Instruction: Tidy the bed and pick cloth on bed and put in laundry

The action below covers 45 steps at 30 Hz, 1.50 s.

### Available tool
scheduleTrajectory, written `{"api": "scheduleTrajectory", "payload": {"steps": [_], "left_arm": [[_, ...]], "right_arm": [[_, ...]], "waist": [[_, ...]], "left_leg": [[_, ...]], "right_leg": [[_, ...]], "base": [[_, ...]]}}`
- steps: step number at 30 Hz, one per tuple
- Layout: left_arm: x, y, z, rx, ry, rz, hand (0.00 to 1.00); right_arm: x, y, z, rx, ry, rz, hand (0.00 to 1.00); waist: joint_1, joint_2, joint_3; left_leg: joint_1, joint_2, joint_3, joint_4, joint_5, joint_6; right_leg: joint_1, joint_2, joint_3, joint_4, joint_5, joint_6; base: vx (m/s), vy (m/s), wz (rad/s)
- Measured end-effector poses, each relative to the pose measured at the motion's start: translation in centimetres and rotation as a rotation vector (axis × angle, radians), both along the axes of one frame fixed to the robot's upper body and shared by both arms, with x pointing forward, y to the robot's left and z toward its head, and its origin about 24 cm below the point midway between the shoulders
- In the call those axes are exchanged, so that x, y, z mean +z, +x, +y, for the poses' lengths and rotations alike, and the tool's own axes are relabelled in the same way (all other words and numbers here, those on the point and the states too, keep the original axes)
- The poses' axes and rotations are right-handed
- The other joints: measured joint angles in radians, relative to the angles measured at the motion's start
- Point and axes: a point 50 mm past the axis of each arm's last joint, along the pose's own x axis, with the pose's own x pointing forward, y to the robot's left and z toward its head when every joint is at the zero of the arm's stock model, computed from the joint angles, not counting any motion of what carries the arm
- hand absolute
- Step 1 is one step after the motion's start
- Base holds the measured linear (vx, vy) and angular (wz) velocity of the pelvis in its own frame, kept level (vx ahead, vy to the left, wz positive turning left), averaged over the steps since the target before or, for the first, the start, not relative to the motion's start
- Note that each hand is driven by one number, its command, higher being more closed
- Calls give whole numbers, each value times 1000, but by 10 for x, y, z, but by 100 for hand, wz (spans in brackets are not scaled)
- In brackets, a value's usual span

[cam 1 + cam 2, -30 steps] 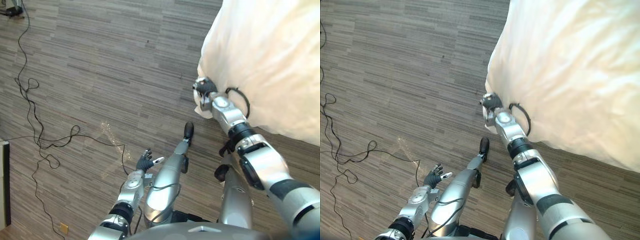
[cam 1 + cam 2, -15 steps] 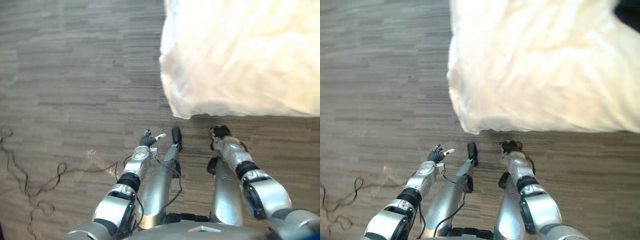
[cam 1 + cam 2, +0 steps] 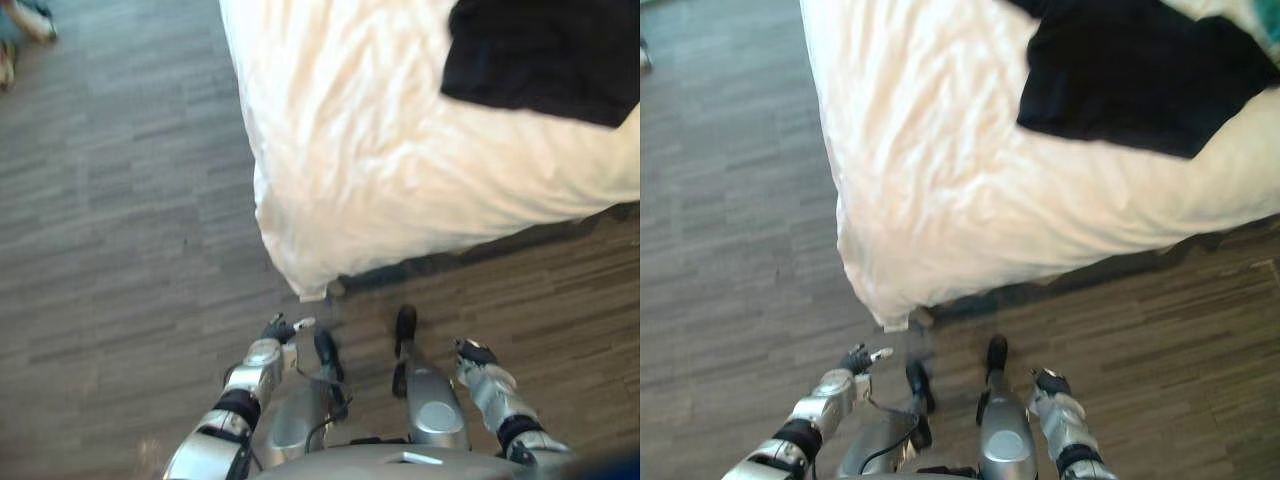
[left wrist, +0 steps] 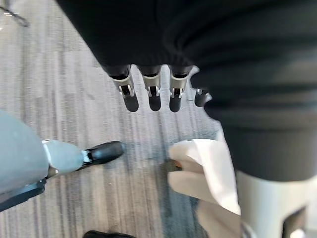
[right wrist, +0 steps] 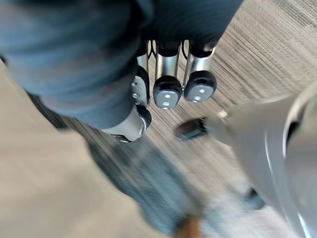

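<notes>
Black cloth (image 3: 540, 55) lies in a crumpled heap on the bed (image 3: 340, 170), toward its far right side from where I look down, resting on the cream sheet (image 3: 930, 200). It is well apart from both hands. The sheet's near corner droops over the bed's edge toward the grey wood floor (image 3: 120, 250). My left hand (image 3: 278, 328) hangs low over the floor, near that drooping corner and not touching it. In its wrist view the fingers (image 4: 151, 94) are straight and spread, with nothing in them. My right hand (image 3: 474, 353) is low on the other side, over bare floor in front of the bed. Its fingers (image 5: 166, 91) look loosely relaxed, I think, with the thumb close beside them, and they grip nothing. Neither hand touches the sheet or the cloth.
</notes>
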Motion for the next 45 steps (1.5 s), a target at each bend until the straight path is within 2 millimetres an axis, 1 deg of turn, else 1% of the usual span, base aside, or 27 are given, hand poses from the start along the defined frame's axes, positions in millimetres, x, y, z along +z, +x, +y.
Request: {"api": "scheduleTrajectory", "payload": {"steps": [4,6,8,9,11,12,13,14,15,17,18,21,23,24,26,27,28,30,31,32,33,34,35,36,37,40,45], "left_arm": [[-14,-24,4,-38,-13,112,0],[-21,-38,7,-44,-11,160,0],[-27,-54,12,-33,-12,214,0],[-27,-56,13,-32,-9,220,0],[-30,-64,16,-31,-1,243,0],[-31,-70,18,-28,2,257,0],[-30,-73,19,-26,5,258,0],[-31,-77,19,-24,4,266,0],[-31,-80,18,-26,3,272,0],[-32,-86,17,-26,1,286,0],[-34,-93,17,-29,1,307,0],[-37,-103,16,-73,26,341,0],[-36,-101,15,-88,32,329,0],[-35,-101,15,-91,34,328,0],[-35,-100,14,-117,47,327,0],[-35,-100,13,-121,48,325,0],[-34,-96,12,-142,55,316,0],[-31,-84,9,-184,69,285,0],[-28,-73,7,-201,73,257,0],[-23,-57,4,-219,78,216,0],[-20,-49,3,-229,78,192,0],[-12,-28,-3,-253,77,135,0],[-4,-9,-9,-272,78,78,0],[0,-2,-12,-277,76,57,0],[8,14,-17,-286,73,2,0],[26,43,-27,-288,54,-90,0],[50,79,-50,-257,6,-192,0]], "right_arm": [[-1,-26,-22,-194,-22,-45,100],[6,-27,-31,-232,-55,-115,100],[23,-20,-44,-251,-119,-248,100],[29,-16,-46,-254,-137,-293,100],[54,1,-51,-224,-179,-464,100],[77,15,-49,-164,-198,-608,100],[102,29,-44,-80,-210,-743,100],[113,35,-39,-34,-214,-805,100],[134,44,-27,72,-209,-934,100],[151,52,-12,184,-178,-1037,100],[162,59,3,292,-137,-1109,100],[165,68,26,414,-48,-1157,100],[168,77,51,529,38,-1180,100],[170,80,59,557,59,-1186,100],[180,92,87,665,131,-1215,100],[183,95,93,685,145,-1220,100],[190,102,103,720,168,-1235,100],[207,116,114,750,181,-1280,100],[228,131,121,765,176,-1334,100],[254,148,128,772,168,-1397,100],[267,156,131,778,159,-1427,100],[295,171,135,780,140,-1491,100],[319,183,136,771,138,-1539,100],[328,188,136,766,143,-1556,100],[344,195,135,756,156,-1585,100],[358,207,132,744,151,-1577,100],[365,217,118,651,182,-1567,100]], "waist": [[-3,-4,-50],[-2,-8,-77],[-3,-15,-95],[-4,-17,-97],[-5,-22,-108],[-6,-26,-117],[-8,-30,-128],[-7,-32,-134],[-2,-37,-143],[6,-38,-161],[7,-38,-169],[12,-38,-170],[33,-35,-173],[35,-35,-173],[36,-34,-173],[40,-33,-173],[56,-28,-169],[64,-20,-155],[74,-14,-135],[84,-14,-96],[87,-7,-71],[90,3,-12],[99,22,47],[107,32,74],[117,47,120],[124,62,177],[131,69,181]], "left_leg": [[64,12,10,-9,-15,-7],[76,15,20,-9,-23,-9],[95,16,27,-9,-29,-10],[99,16,28,-9,-30,-11],[104,15,28,-9,-32,-11],[105,15,27,-9,-32,-11],[105,16,26,-9,-33,-11],[105,16,25,-8,-33,-12],[106,19,22,1,-38,-11],[106,20,21,4,-40,-12],[109,20,11,4,-40,-12],[126,21,-7,5,-41,-12],[126,20,-12,11,-41,-11],[125,20,-15,13,-41,-11],[126,21,-37,21,-41,-10],[125,21,-40,23,-41,-9],[120,20,-44,23,-40,-9],[75,16,-62,29,-42,-10],[25,13,-68,49,-41,-9],[-20,11,-68,61,-35,-6],[-41,9,-71,62,-27,-7],[-81,3,-82,62,-6,-5],[-114,0,-86,55,22,-9],[-132,0,-86,53,30,-8],[-167,-1,-88,52,47,1],[-246,-2,-91,51,74,14],[-338,-18,-90,56,83,27]], "right_leg": [[54,13,3,0,-15,10],[62,16,8,0,-20,11],[76,18,19,-1,-21,11],[79,18,20,-1,-21,11],[83,18,20,-1,-22,10],[84,18,20,-2,-22,10],[84,19,20,-5,-23,9],[85,19,20,-6,-24,8],[92,20,19,-7,-27,3],[93,22,19,-7,-28,3],[101,22,16,-7,-28,4],[124,21,4,-8,-29,5],[129,20,-5,-8,-29,5],[130,20,-6,-8,-29,5],[143,19,-13,-8,-29,5],[145,19,-14,-8,-29,5],[142,18,-27,-8,-29,5],[118,10,-34,-8,-31,-1],[80,5,-35,-8,-28,-6],[38,1,-35,-7,-16,-14],[16,-1,-36,-6,-10,-22],[-19,-6,-42,-2,3,-24],[-54,-9,-48,-1,20,-26],[-73,-9,-49,-1,27,-27],[-107,-10,-53,-1,44,-35],[-184,-10,-61,0,65,-40],[-276,-20,-51,0,77,-33]], "base": [[63,-30,-11],[33,-19,-17],[31,-17,-15],[7,-12,-8],[-5,-4,-2],[0,0,0],[0,0,0],[-7,-28,4],[0,0,0],[7,-12,4],[18,-22,13],[5,-14,13],[-33,-17,5],[-50,-21,7],[-46,-20,19],[-47,-20,15],[-76,-18,13],[-110,-8,25],[-124,0,22],[-120,-4,15],[-121,-10,19],[-131,-16,28],[-121,-16,26],[-94,-18,15],[-38,-15,11],[38,-17,13],[89,25,5]]}}
